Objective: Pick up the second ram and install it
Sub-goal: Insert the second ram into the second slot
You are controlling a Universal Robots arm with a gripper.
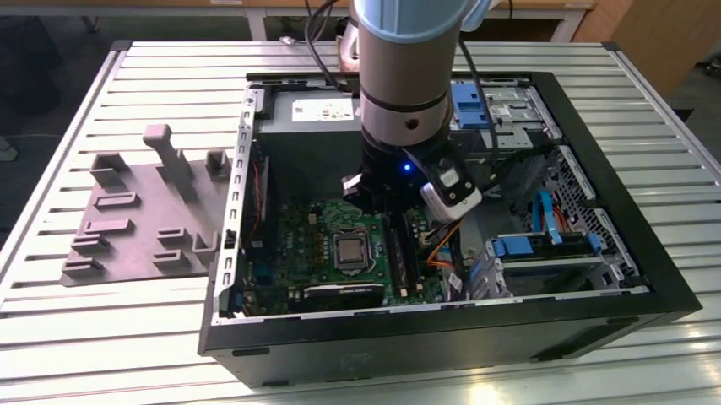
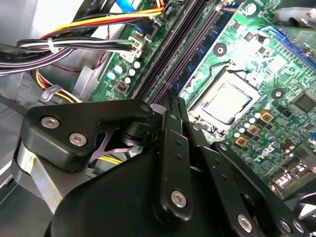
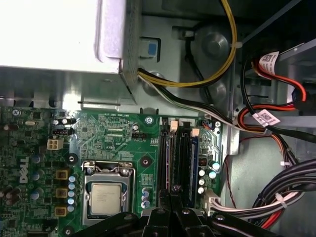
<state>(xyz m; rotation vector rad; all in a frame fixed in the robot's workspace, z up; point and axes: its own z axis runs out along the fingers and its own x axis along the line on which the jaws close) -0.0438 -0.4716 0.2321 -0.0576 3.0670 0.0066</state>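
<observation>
We work on a slatted metal table (image 1: 101, 337), on which an open computer case (image 1: 451, 342) lies with its motherboard (image 3: 113, 131) facing up. The second ram (image 3: 181, 158), as we judge it, is the dark narrow stick standing edge-up in the slot bank just beside the processor (image 3: 104, 198), between that socket and the bundled cables (image 3: 289, 180). We cannot tell whether it is fully seated. The gripper (image 2: 174, 101) is down inside the case, directly over one end of this slot bank, its fingers drawn together with no gap visible. Whether they pinch the stick's top edge or merely bear on it, we cannot tell. We judge the step in hand to be insertion, with the pick-up done. Seating calls for the stick to be square to its slot and for a straight push into it, clear of the cables. The grey tray (image 1: 135, 228) lies on the table well apart, on the exterior view's left of the case.
</observation>
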